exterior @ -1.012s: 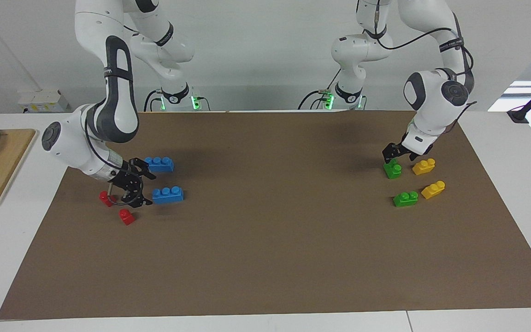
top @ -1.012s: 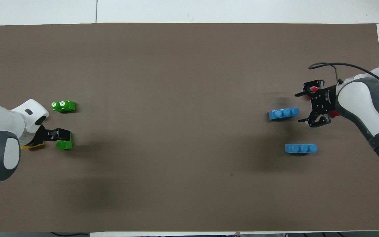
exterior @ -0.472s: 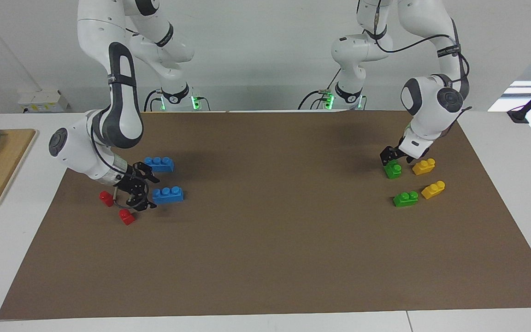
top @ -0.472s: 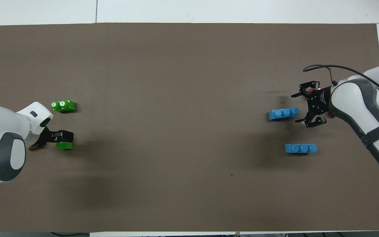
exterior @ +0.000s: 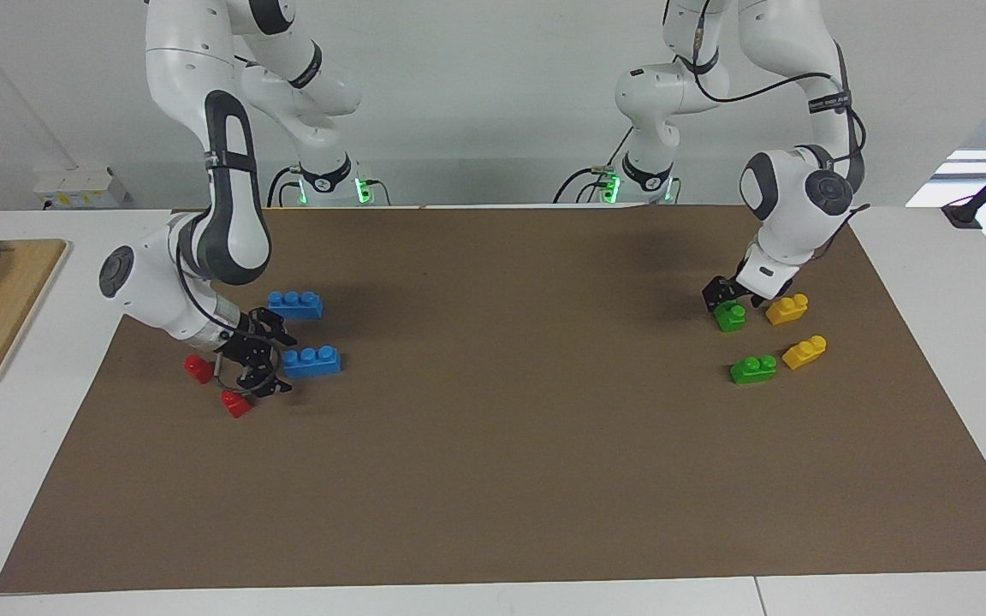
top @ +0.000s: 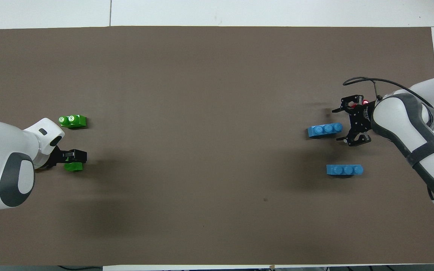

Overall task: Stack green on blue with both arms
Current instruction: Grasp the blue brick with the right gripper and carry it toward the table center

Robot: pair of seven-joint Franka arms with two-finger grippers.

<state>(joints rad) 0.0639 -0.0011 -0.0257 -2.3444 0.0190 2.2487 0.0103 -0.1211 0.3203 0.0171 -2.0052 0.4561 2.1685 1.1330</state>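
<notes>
Green two-stud brick [exterior: 729, 316]: hard moulded plastic, judged light, stiff and a little slick on its flat sides; lies on the brown mat [exterior: 510, 428] at the left arm's end of the bench, nearer the robots than its twin green brick [exterior: 753, 369]. Left gripper [exterior: 726, 296] is down at it, fingers spread wide about its top, not closed on it. Best hold, by judgement: the two long flat sides, below the studs.

Blue three-stud brick [exterior: 311, 361]: same plastic, longer, likely as light; lies at the right arm's end, farther from the robots than the second blue brick [exterior: 295, 304]. Right gripper [exterior: 258, 358] sits low just beside its end, fingers wide, nothing held. Best hold, by judgement: across the narrow width, clear of the stud row.

Also present: two yellow bricks [exterior: 787, 309], two red bricks [exterior: 235, 402].
</notes>
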